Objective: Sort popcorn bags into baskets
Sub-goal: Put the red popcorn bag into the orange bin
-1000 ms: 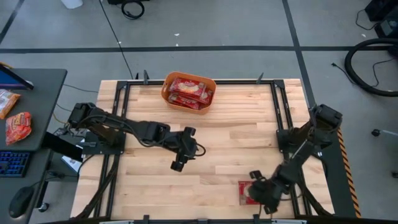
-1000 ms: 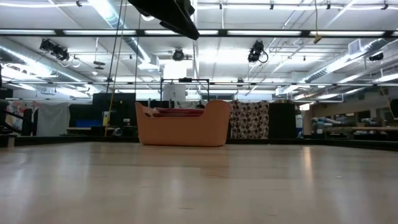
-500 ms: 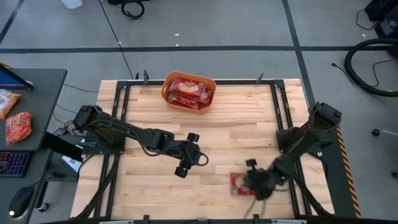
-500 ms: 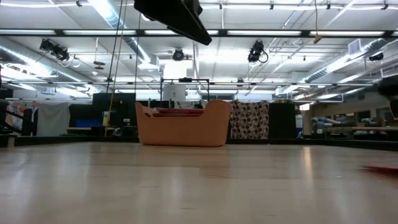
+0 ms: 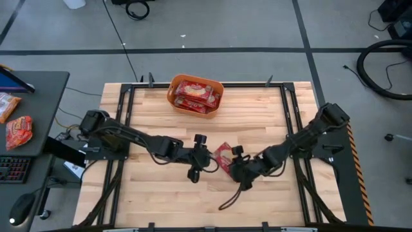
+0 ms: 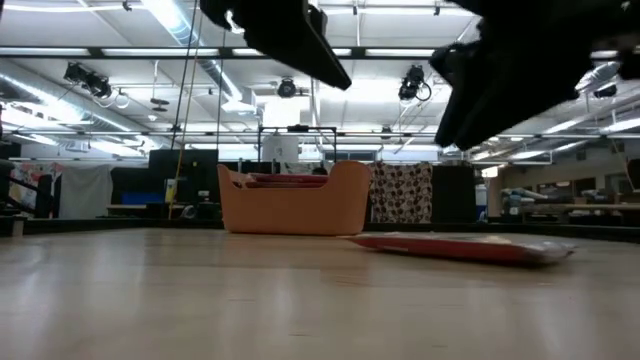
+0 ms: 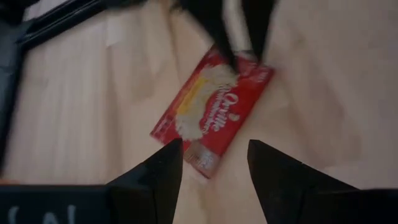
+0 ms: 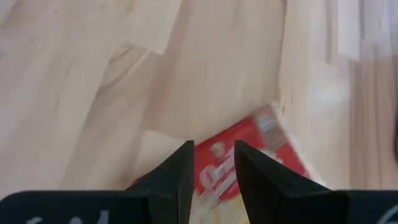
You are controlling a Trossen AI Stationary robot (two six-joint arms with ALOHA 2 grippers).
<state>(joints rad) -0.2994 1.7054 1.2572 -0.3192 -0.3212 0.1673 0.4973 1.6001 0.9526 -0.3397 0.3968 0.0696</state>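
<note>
A red popcorn bag [image 5: 222, 154] with a cream label lies flat on the wooden table's middle; it also shows in the low view [image 6: 460, 246] and the left wrist view [image 7: 211, 112]. My right gripper [image 5: 232, 164] is at the bag's right end, its fingers close together. My left gripper [image 5: 207, 158] is open just left of the bag, its fingers [image 7: 165, 174] short of the bag's near end and touching nothing. The orange tub [image 5: 195, 95] at the far middle holds several red bags. My right gripper has its fingers [image 7: 231, 53] above the bag's short end [image 7: 245, 62], the end toward the table's right. They come slanting down from the right. The bag lies flat on the table. The fingers neither pinch it nor press on it.
Black frame rails [image 5: 291, 116] run along the table's sides. A dark cable [image 5: 230, 200] loops on the wood near the front. A desk at the left carries two orange-red snack packets [image 5: 18, 131] and a keyboard.
My right gripper has swept from the table's near right corner toward the middle, going left and far. The bag has slid along the table with it and turned about. My left gripper has gone right, toward the bag.
</note>
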